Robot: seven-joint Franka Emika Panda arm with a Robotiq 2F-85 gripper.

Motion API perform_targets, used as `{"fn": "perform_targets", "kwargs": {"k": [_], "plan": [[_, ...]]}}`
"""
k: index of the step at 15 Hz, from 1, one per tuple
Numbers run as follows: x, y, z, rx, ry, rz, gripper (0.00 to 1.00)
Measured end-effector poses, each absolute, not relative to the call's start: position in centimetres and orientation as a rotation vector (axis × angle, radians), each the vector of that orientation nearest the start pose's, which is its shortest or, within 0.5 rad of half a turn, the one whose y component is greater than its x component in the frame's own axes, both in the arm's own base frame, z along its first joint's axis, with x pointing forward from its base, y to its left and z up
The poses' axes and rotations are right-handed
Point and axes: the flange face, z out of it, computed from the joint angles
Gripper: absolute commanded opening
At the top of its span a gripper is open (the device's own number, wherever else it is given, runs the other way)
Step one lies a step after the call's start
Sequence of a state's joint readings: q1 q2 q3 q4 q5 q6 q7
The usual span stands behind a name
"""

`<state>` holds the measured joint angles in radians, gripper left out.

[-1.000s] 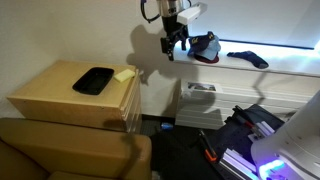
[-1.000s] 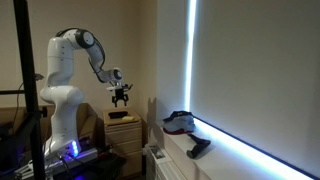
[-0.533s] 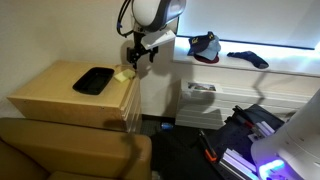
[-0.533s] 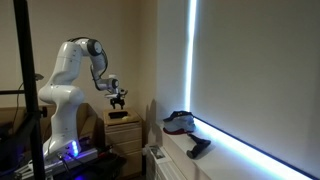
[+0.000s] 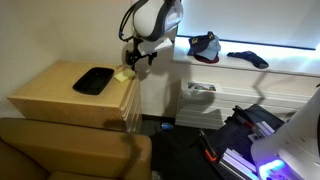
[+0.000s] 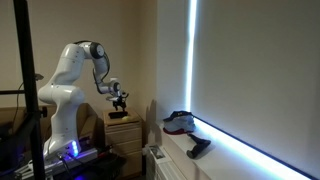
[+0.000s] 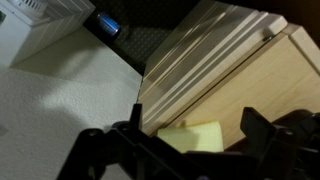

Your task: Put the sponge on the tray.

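Note:
The sponge point(image 5: 124, 74) is a small pale yellow-green block at the right edge of the wooden cabinet top, just right of the flat black tray point(image 5: 93, 81). My gripper point(image 5: 133, 62) hovers close above the sponge, fingers open and empty. In the wrist view the sponge point(image 7: 196, 137) lies between my spread fingers point(image 7: 190, 150), near the cabinet's edge. In an exterior view the gripper point(image 6: 120, 103) hangs just above the cabinet; sponge and tray are small but can be made out there.
The wooden cabinet point(image 5: 60, 97) has a drawer front below its right edge. A dark cap with red trim point(image 5: 204, 46) and a black object point(image 5: 248, 59) lie on the windowsill. A brown sofa point(image 5: 70, 150) stands in front.
The arm has swung from the windowsill area left and down to the cabinet; in the last half second it lowered slightly over the sponge. The sponge and tray have not moved.

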<state>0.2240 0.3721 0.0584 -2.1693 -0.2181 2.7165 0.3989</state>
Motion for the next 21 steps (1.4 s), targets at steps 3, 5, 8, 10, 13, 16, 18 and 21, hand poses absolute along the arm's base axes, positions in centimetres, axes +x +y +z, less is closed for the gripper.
{"fn": "perform_targets", "kwargs": {"k": [3,5,8,10,13,16,18,21], "plan": [[57.7,15.8,20.7,-3.09,0.153,-0.367,1.0],[59.9,14.9,19.3,-3.052,0.331,-0.386,1.0],[61.5,14.3,18.5,-3.026,0.428,-0.389,1.0],[61.4,14.5,18.5,-3.026,0.426,-0.388,1.0],[61.7,14.5,18.1,-2.978,0.578,-0.295,1.0],[63.7,14.7,17.8,-2.898,0.792,-0.195,1.0],[65.1,15.1,17.4,-2.833,0.941,-0.155,1.0],[66.0,15.9,15.7,-2.744,1.151,-0.108,1.0]]}}
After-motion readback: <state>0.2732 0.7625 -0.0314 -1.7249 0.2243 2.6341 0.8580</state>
